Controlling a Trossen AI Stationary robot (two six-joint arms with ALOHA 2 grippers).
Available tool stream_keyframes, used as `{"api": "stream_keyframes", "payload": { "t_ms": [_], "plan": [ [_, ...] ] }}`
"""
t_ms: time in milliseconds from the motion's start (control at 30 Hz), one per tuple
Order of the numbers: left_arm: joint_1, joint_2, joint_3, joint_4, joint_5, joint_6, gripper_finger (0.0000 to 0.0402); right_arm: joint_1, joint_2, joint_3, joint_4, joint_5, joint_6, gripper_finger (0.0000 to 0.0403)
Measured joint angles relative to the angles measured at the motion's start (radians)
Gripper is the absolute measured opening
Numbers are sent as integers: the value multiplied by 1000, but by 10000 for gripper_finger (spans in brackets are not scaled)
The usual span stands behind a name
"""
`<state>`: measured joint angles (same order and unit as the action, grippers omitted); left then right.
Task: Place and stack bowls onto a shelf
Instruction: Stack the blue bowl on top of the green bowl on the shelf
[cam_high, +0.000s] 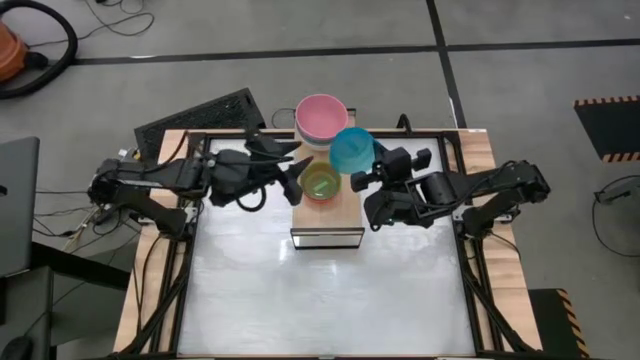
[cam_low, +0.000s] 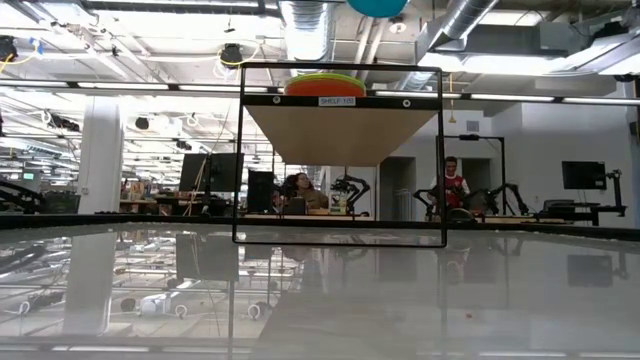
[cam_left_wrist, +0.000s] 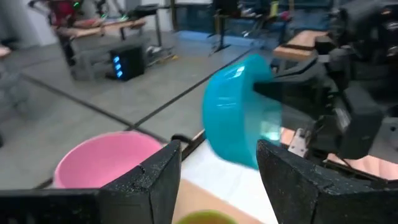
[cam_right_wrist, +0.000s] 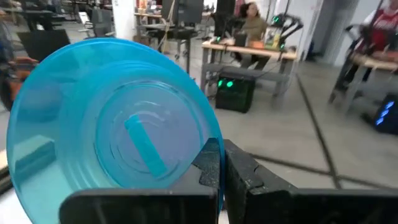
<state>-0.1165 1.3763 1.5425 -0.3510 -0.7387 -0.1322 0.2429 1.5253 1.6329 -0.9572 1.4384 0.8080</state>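
Note:
The shelf stands raised at the table's far middle; the low view shows it from below. A green bowl rests on it, nested in a red bowl. A pink bowl sits in a white bowl at the shelf's far end. My right gripper is shut on a cyan bowl above the shelf, between the pink and green bowls. My left gripper is open and empty just left of the green bowl, fingers pointing right. No other bowls are in view. My right gripper holds the cyan bowl by its rim, one finger inside the hollow and one outside. The fingers come level from the table's right side. The bowl is lifted clear of the shelf and tipped on its side, its opening toward the gripper.
A dark ribbed panel lies at the table's far left corner. A wooden rim and dark rails frame the pale table top. People sit and stand in the room beyond the table.

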Motion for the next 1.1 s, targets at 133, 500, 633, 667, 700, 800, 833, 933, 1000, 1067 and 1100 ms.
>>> {"api": "stream_keyframes", "payload": {
  "t_ms": [133,500,633,667,700,800,833,933,1000,1067,1100],
  "plan": [
    [47,10,-48,134,102,83,194,-12,0,0,27,34,-123,23],
    [128,110,-53,229,203,85,194,-50,0,0,28,33,-224,23],
    [141,126,-53,241,203,75,194,-50,0,0,32,33,-241,23],
    [145,129,-51,249,203,68,194,-49,0,0,32,31,-241,23],
    [151,131,-51,244,202,61,194,-49,0,0,32,30,-241,23],
    [171,144,-51,242,221,46,194,-46,0,0,31,30,-242,23],
    [181,148,-51,252,236,39,194,-45,0,0,32,30,-242,23],
    [206,150,-52,246,313,0,193,-41,0,0,32,29,-244,23],
    [219,150,-52,250,350,-27,185,-40,0,0,31,26,-244,23],
    [227,150,-52,249,357,-42,167,-39,0,0,30,20,-244,23],
    [230,150,-52,248,357,-46,155,-40,0,0,31,15,-243,23]
  ]
}}
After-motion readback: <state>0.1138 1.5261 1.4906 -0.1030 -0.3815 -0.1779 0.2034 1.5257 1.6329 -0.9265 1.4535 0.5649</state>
